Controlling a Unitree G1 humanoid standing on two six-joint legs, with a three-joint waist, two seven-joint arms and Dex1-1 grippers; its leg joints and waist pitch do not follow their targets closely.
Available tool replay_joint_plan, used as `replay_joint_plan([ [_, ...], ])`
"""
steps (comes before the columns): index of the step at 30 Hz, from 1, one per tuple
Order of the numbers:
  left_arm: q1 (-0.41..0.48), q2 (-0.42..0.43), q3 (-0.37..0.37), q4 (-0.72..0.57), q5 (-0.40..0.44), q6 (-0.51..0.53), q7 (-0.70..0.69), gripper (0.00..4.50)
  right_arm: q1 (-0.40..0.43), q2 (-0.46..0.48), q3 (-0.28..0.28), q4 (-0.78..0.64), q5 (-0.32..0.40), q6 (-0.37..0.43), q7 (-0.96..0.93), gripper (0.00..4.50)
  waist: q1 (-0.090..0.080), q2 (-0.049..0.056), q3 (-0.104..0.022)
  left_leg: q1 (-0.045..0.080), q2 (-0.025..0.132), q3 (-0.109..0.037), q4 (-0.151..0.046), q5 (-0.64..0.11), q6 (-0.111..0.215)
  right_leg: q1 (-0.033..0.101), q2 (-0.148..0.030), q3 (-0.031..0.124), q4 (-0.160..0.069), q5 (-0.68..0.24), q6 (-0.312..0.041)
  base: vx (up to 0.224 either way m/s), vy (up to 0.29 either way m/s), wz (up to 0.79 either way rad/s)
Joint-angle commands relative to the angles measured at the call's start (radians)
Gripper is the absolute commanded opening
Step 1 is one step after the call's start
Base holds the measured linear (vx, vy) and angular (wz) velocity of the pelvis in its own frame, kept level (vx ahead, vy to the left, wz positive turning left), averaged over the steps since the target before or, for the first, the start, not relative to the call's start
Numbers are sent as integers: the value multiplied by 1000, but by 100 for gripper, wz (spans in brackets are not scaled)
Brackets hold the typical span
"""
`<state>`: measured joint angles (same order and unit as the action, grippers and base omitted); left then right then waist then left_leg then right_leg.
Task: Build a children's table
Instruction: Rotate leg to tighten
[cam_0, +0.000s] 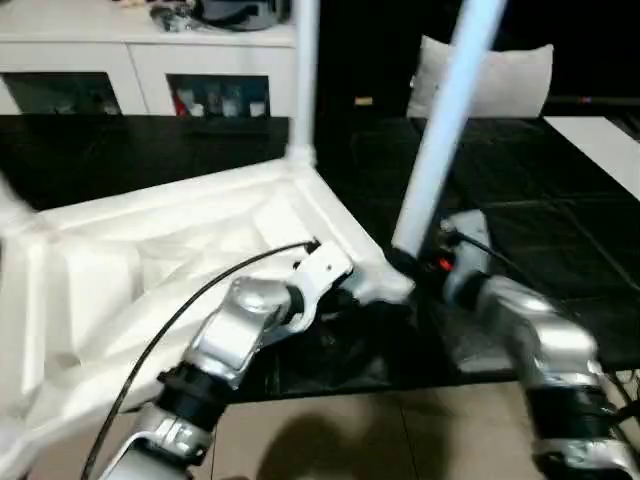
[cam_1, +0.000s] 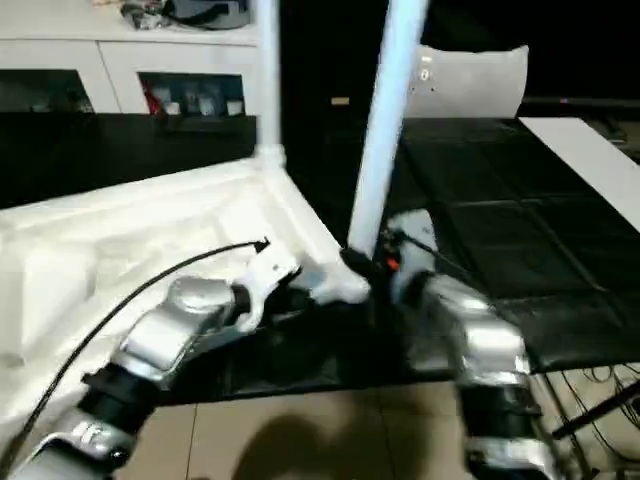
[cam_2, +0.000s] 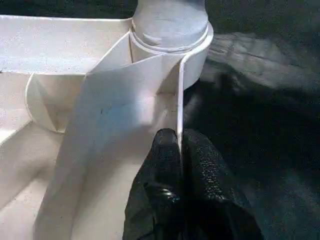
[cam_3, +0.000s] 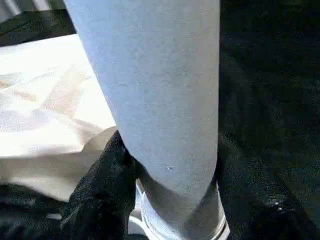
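The white table top (cam_0: 150, 270) lies upside down on a black mat, ribbed underside up. One white leg (cam_0: 305, 70) stands upright in the far corner socket. A second leg (cam_0: 445, 120) leans in the near right corner socket (cam_2: 170, 30). My right gripper (cam_3: 170, 170) is shut on this leg just above its base, one black finger (cam_3: 100, 190) on each side. My left gripper (cam_2: 179, 140) is shut on the thin rim wall (cam_2: 179, 100) of the table top, right beside that socket. Both grippers meet at this corner (cam_0: 385, 280).
A white cabinet with glass doors (cam_0: 130, 75) stands at the back left. A pale grey cushion (cam_0: 500, 75) leans at the back right. A black mat (cam_0: 520, 200) covers the work area, with beige floor (cam_0: 380, 430) in front. Cables (cam_1: 600, 400) lie at the near right.
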<state>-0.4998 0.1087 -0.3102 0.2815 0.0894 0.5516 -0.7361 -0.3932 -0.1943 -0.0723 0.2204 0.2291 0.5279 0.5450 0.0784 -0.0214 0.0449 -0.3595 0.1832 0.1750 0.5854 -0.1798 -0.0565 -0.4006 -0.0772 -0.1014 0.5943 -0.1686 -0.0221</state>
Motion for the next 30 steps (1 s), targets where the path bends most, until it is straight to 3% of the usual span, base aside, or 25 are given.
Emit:
replay_joint_plan([
  [1,-30,-33,-17,-69,-35,-14,-16,0,9,32,44,41,10,3,6,266,11,-7,-58,5,46,-21,-69,-220,26,44,-81,53,-99,-415,-84,0,0,0],
  [3,-22,-15,-30,-79,-35,-28,-34,0,19,20,39,30,22,-3,33,272,13,-5,-63,-1,48,-21,-69,-183,34,50,-81,56,-85,-315,-112,0,0,0],
  [4,-18,-1,-36,-81,-36,-46,-49,0,24,12,37,24,24,-11,49,302,19,-4,-67,-2,50,-18,-64,-134,45,52,-79,58,-70,-202,-150,0,0,0],
  [6,-14,12,-37,-84,-34,-53,-56,0,30,2,29,20,23,-35,60,310,20,-3,-65,-5,48,-16,-63,-122,57,54,-80,58,-67,-162,-172,0,0,0],
  [14,-14,129,-66,-25,-17,-204,-175,0,86,-166,36,-38,80,-94,336,377,32,4,-59,0,51,-17,-66,-186,56,56,-82,58,-80,-260,-146,0,0,0],
  [17,-14,193,-94,15,-26,-314,-292,0,97,-251,59,-48,83,-98,452,406,38,1,-55,3,50,-17,-67,-217,52,53,-81,57,-88,-319,-129,0,0,0],
  [21,-14,227,-110,28,-40,-374,-364,0,98,-299,72,-45,93,-116,535,406,44,2,-55,7,53,-19,-68,-243,40,52,-85,56,-87,-348,-134,0,0,0],
  [24,-16,266,-131,35,-51,-418,-447,0,93,-343,101,-32,99,-159,648,406,53,3,-58,8,58,-17,-67,-219,44,51,-86,60,-78,-296,-154,0,0,0],
  [25,-19,276,-137,40,-50,-430,-466,0,88,-352,111,-21,98,-170,678,380,56,3,-59,7,57,-17,-65,-216,46,50,-86,59,-78,-288,-158,0,0,0],
  [27,-28,286,-143,57,-50,-459,-495,0,68,-369,131,30,91,-199,737,372,63,3,-59,8,57,-15,-64,-211,50,50,-85,59,-74,-270,-170,0,0,0],
  [30,-45,292,-148,76,-59,-490,-543,0,-15,-358,168,246,34,-311,816,338,64,3,-59,7,56,-13,-61,-215,43,50,-87,57,-74,-283,-188,0,0,0],
])
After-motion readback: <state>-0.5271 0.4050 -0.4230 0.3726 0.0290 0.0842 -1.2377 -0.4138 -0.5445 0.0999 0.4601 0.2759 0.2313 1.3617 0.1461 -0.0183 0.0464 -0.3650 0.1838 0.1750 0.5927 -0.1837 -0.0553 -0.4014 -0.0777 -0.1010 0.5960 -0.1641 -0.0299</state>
